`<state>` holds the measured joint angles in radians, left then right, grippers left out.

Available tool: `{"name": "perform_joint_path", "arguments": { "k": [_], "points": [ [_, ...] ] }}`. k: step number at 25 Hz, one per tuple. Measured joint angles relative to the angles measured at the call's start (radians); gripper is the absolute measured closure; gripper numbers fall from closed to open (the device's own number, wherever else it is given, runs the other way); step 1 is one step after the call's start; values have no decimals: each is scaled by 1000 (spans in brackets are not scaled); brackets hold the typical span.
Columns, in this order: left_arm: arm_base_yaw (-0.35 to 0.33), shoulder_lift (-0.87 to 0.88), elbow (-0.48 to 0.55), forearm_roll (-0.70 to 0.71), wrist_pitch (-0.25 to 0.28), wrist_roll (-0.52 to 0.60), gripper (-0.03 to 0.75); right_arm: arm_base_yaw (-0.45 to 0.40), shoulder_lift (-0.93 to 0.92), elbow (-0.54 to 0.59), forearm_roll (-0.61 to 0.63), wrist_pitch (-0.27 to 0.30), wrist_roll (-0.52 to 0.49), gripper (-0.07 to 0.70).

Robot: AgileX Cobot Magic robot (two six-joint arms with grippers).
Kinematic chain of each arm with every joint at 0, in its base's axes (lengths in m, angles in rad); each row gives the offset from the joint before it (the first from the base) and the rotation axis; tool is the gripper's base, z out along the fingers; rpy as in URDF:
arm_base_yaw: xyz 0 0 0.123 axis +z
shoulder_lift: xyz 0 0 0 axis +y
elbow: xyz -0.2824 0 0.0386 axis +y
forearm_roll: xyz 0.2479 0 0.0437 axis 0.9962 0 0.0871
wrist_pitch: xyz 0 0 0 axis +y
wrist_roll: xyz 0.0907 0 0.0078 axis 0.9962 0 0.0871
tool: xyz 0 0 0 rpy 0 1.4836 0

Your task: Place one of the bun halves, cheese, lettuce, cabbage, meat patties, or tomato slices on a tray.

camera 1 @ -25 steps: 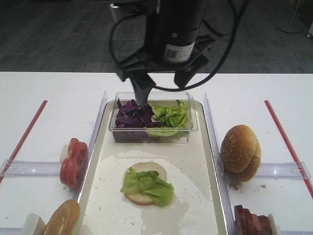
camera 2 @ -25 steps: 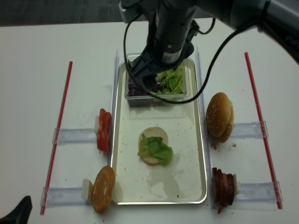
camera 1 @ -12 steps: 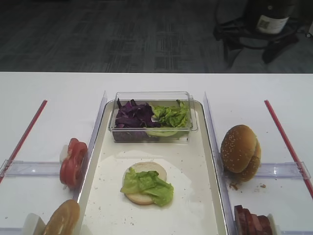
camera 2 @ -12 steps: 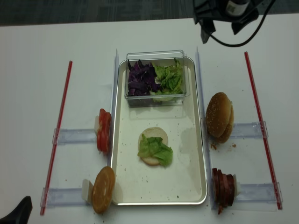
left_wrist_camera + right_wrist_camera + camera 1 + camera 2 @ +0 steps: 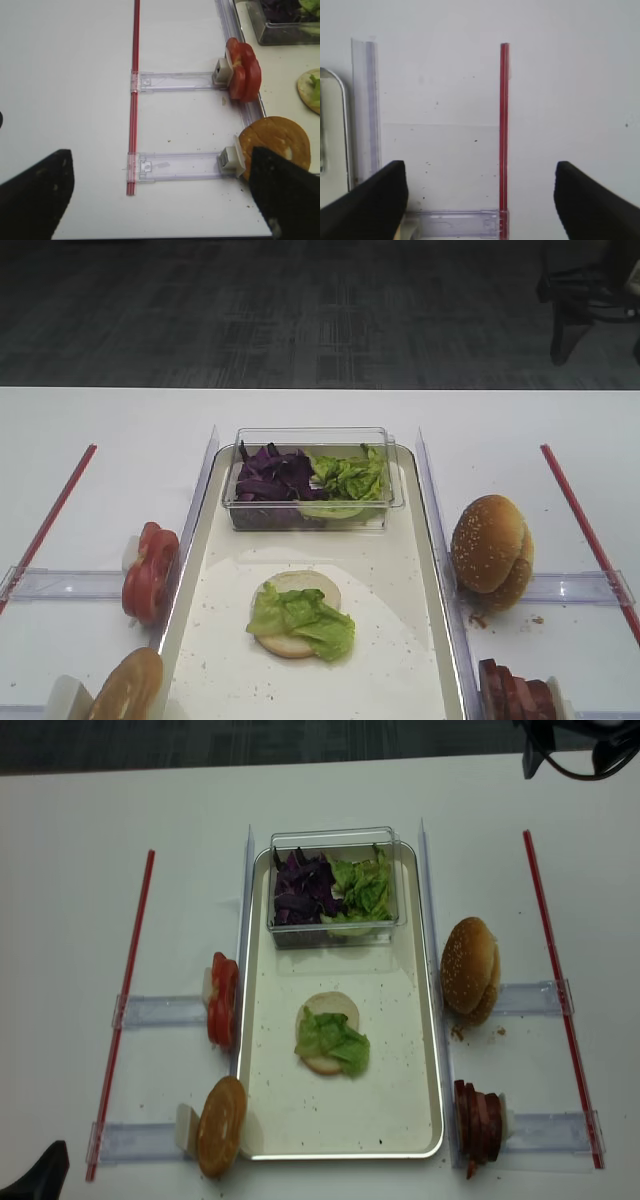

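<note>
The overhead realsense view takes in the whole surface [image 5: 80,820]: the tray [image 5: 415,1110] runs down the middle, a clear tub [image 5: 335,930] at its 12 o'clock end holding purple cabbage [image 5: 300,890] and loose lettuce [image 5: 365,888]. At the tray's centre lies a bun half [image 5: 335,1010], cut face up, with a lettuce leaf [image 5: 335,1042] draped over its 5 o'clock side.

The left wrist view shows the left jaws [image 5: 165,195]: two dark fingers [image 5: 35,192] spread wide with nothing between them, over bare surface at 9 o'clock of the tray. Beyond them stand the tomato slices [image 5: 243,75] and a bun half on edge [image 5: 277,147], each against a clear rail.

The right wrist view likewise shows the right jaws [image 5: 480,197] wide apart and empty, above a red strip [image 5: 504,125] at 3 o'clock of the tray's rim.

From the front view, sesame bun halves [image 5: 490,550] sit at 3 o'clock and meat patties [image 5: 515,695] at 5 o'clock. Nothing blocks the tray.
</note>
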<state>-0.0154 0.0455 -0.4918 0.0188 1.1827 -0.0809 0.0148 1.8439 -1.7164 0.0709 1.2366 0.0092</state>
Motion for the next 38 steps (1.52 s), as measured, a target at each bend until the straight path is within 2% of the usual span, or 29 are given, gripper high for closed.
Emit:
{"name": "perform_joint_path", "arguments": {
  "k": [4, 12, 16, 23, 38],
  "points": [
    [0, 0, 0, 0, 0, 0, 62, -43, 0, 0, 13, 2, 0, 21],
    [0, 0, 0, 0, 0, 0, 62, -48, -5, 0, 21, 2, 0, 32],
    [0, 0, 0, 0, 0, 0, 62, -48, -47, 48, 22, 2, 0, 33],
    [0, 0, 0, 0, 0, 0, 62, -48, -197, 216, 22, 2, -9, 34],
    [0, 0, 0, 0, 0, 0, 62, -48, -671, 691, 22, 1, -18, 36]
  ]
}}
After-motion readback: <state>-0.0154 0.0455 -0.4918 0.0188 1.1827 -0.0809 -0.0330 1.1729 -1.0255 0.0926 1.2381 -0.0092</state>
